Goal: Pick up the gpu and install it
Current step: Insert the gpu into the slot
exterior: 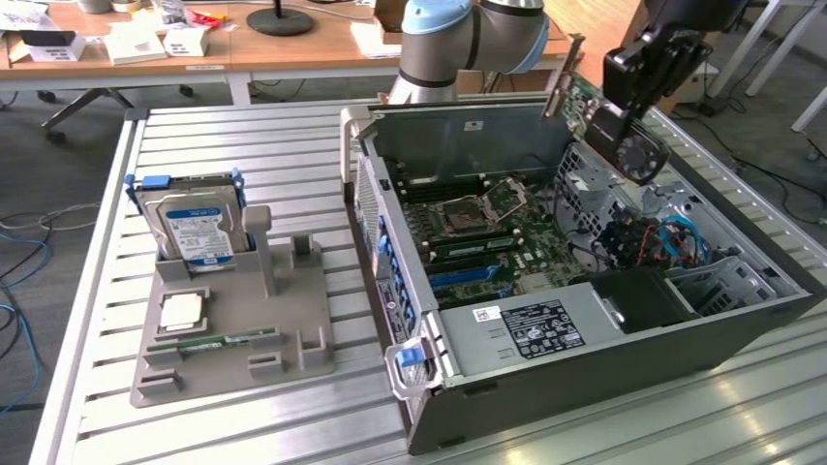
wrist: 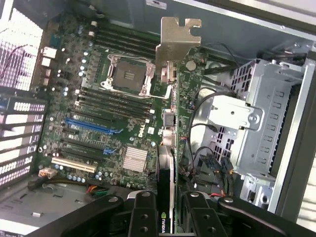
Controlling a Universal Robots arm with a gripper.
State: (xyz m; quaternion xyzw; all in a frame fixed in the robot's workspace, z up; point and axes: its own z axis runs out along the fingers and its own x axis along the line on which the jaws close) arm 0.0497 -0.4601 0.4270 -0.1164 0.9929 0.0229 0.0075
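Black and thin, the gpu hangs edge-down over the open case, at the corner nearest the arm. It is raised above the case's rim and sits in no slot. The gripper has it: its 2 fingers press against the card's opposite faces, closed as far as the card allows. The pale bracket is at the card's end farthest from the gripper, and in the exterior view it tilts up above the case's back wall.

Inside the case, the motherboard lies flat on the floor with its socket bare. The gpu is over the board's edge, between the socket and the metal drive cage.

Outside the case, on the exterior view's left, a grey tray rests on the slatted table — it carries a hard drive standing upright, plus a chip and a RAM stick lying flat.
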